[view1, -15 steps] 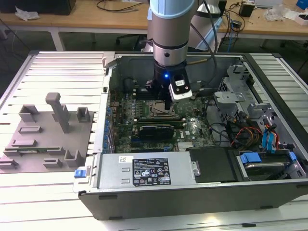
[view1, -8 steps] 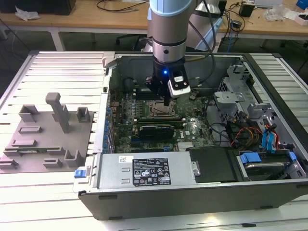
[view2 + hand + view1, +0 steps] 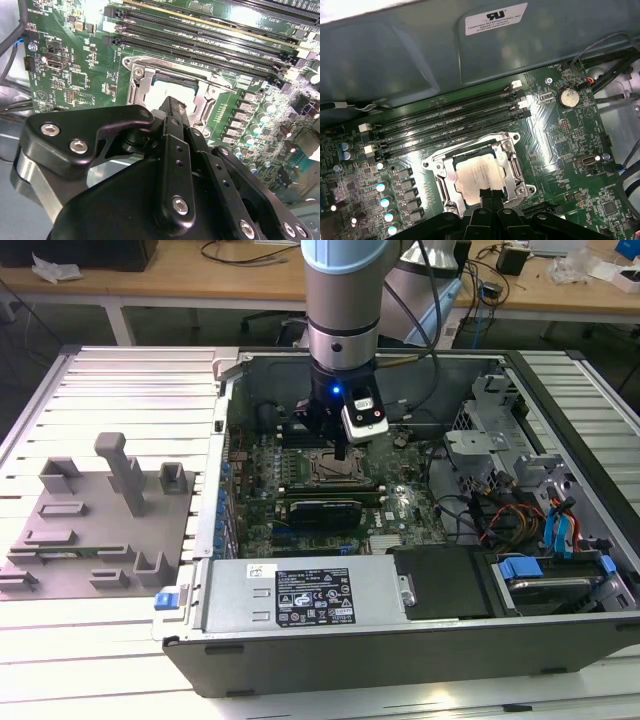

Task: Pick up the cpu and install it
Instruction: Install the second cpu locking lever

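Gripper: black fingers point(image 3: 490, 199) pressed together into one narrow tip, nothing held between them; the gripper point(image 3: 172, 107) hangs on the arm point(image 3: 340, 300) inside the open computer case point(image 3: 400, 640) and points straight down at the socket.
Cpu: small square chip with a pale silvery top point(image 3: 477, 175), lying flat in the socket right below the fingertips; the tip covers its nearest edge in both wrist views point(image 3: 161, 90). Whether the fingers touch the chip cannot be told.
Socket frame: metal rim point(image 3: 515, 175) surrounding the cpu on all sides, flat on the board; in the exterior view it sits just under the gripper point(image 3: 338, 468).
Motherboard: green board point(image 3: 560, 145) spreading out around the socket beneath the gripper.
Memory slots: long black rows point(image 3: 445, 127) just beyond the socket, parallel to its far edge, white clips at their ends.
Capacitors: small round cans point(image 3: 382, 187) in a line beside the socket.
Coin battery: round silver disc point(image 3: 568, 97) on the board, past the ends of the slots.
Power supply: grey box with a label point(image 3: 305, 600) at the near wall of the case, well away from the gripper.
Grey fixture plate: flat plate with upright posts point(image 3: 110, 515) on the slatted table point(image 3: 120, 660), outside the case, well apart from the gripper toward the exterior view's left.
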`<state>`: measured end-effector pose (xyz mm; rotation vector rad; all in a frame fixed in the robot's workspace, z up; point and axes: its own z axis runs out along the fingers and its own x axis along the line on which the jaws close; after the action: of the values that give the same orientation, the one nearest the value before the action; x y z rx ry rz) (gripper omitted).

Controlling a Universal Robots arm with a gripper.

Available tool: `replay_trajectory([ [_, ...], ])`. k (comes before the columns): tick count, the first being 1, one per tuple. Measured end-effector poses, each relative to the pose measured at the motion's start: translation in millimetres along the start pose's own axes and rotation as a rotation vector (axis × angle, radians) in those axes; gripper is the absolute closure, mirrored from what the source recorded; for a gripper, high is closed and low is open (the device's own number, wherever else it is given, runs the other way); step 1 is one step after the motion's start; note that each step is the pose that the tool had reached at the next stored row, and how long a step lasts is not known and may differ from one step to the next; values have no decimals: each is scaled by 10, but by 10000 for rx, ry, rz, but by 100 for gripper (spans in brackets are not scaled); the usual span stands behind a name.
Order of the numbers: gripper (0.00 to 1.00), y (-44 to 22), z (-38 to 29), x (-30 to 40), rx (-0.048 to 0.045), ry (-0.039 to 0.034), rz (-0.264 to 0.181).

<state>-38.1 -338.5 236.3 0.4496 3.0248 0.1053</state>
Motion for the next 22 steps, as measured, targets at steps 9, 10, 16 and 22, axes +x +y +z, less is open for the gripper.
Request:
replay_trajectory([
  [9,89,0,0,0,-1,1,-7],
  [10,89,-1,0,0,-2,0,-8],
  [16,89,-115,9,-34,84,55,-1191],
  [22,89,-199,5,-59,195,42,-1427],
])
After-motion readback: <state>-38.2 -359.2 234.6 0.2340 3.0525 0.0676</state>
